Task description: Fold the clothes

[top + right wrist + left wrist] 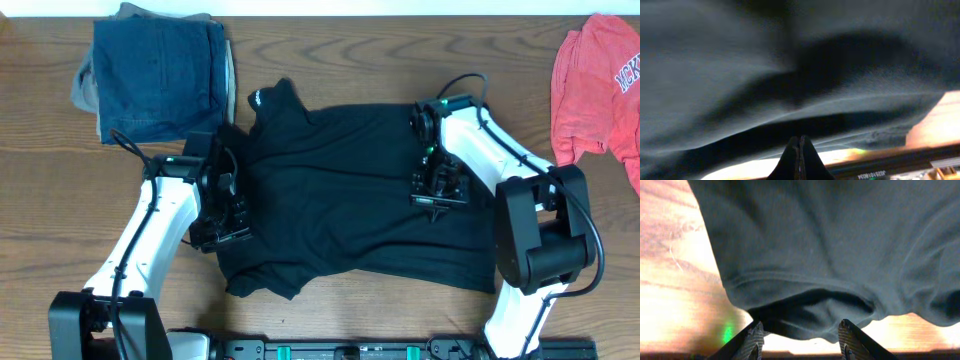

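Observation:
The black garment (340,190) lies spread across the middle of the table, its collar with a small white mark (257,97) at the back left. My left gripper (225,225) hangs over the garment's left edge. In the left wrist view it (801,337) is open, with a folded hem of the garment (840,240) just beyond the fingertips. My right gripper (437,205) is over the garment's right part. In the right wrist view its fingers (799,147) are pressed together, with the blurred garment (740,60) filling the view. I see no fabric between them.
A folded dark-blue denim and grey pile (160,75) sits at the back left, close to the garment's collar. A coral-red shirt (600,85) lies at the back right. The arms' base rail (350,350) runs along the front edge.

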Available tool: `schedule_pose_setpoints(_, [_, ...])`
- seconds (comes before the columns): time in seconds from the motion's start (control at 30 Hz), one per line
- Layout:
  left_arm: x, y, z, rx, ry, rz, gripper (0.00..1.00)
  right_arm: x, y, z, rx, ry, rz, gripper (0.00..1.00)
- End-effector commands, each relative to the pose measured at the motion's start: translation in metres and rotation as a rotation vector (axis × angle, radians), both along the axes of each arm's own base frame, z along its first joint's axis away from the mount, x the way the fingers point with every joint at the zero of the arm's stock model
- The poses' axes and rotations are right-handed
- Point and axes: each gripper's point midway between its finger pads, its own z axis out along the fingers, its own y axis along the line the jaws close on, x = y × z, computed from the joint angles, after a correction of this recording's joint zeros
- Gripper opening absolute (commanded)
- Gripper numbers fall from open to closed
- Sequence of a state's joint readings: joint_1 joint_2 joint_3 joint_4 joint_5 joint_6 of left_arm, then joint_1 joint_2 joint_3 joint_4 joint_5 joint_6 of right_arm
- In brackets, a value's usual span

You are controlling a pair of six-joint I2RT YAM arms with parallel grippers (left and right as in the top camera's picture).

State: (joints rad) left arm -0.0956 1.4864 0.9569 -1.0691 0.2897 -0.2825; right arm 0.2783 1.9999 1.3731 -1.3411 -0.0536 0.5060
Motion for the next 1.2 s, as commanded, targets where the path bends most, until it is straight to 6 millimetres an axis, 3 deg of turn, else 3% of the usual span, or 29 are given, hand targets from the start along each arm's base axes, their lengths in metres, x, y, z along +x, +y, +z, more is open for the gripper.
schedule_pose_setpoints(0.0, [-0.009, -0.001, -0.001, -0.011, 0.038, -0.017, 0.5, -0.007, -0.005, 0.006, -0.04, -0.039, -0.025, 0.01])
schedule_pose_setpoints(0.13, [-0.017, 0.0, 0.005, -0.009, 0.05, -0.017, 0.5, -0.013, -0.011, 0.018, -0.05, -0.118, -0.05, 0.01])
schedule_pose_setpoints(0.3, [-0.026, 0.012, 0.022, 0.052, 0.0, -0.02, 0.5, -0.02, -0.022, 0.05, -0.056, -0.274, -0.069, 0.03])
schedule_pose_setpoints(0.4, [-0.035, 0.013, 0.037, 0.055, -0.039, 0.001, 0.5, -0.023, -0.027, 0.07, -0.048, -0.364, -0.07, 0.59])
schedule_pose_setpoints(0.47, [-0.041, 0.013, 0.044, 0.054, -0.066, 0.019, 0.55, -0.024, -0.028, 0.079, -0.036, -0.402, -0.078, 0.77])
schedule_pose_setpoints(0.6, [-0.054, 0.008, 0.043, 0.014, -0.09, 0.048, 0.84, -0.026, -0.029, 0.086, -0.025, -0.437, -0.083, 0.8])
schedule_pose_setpoints(0.8, [-0.067, -0.01, 0.019, -0.097, -0.041, 0.084, 0.89, -0.021, -0.027, 0.084, -0.019, -0.454, -0.084, 0.8])
schedule_pose_setpoints(0.9, [-0.07, -0.019, 0.008, -0.14, 0.001, 0.195, 0.86, -0.02, -0.027, 0.084, -0.018, -0.458, -0.084, 0.8])
schedule_pose_setpoints(1.03, [-0.075, -0.023, -0.001, -0.146, 0.065, 0.343, 0.55, -0.02, -0.027, 0.084, -0.017, -0.457, -0.08, 0.8])
schedule_pose_setpoints(1.17, [-0.073, -0.023, -0.003, -0.14, 0.079, 0.416, 0.54, -0.018, -0.027, 0.085, -0.015, -0.467, -0.08, 0.81])
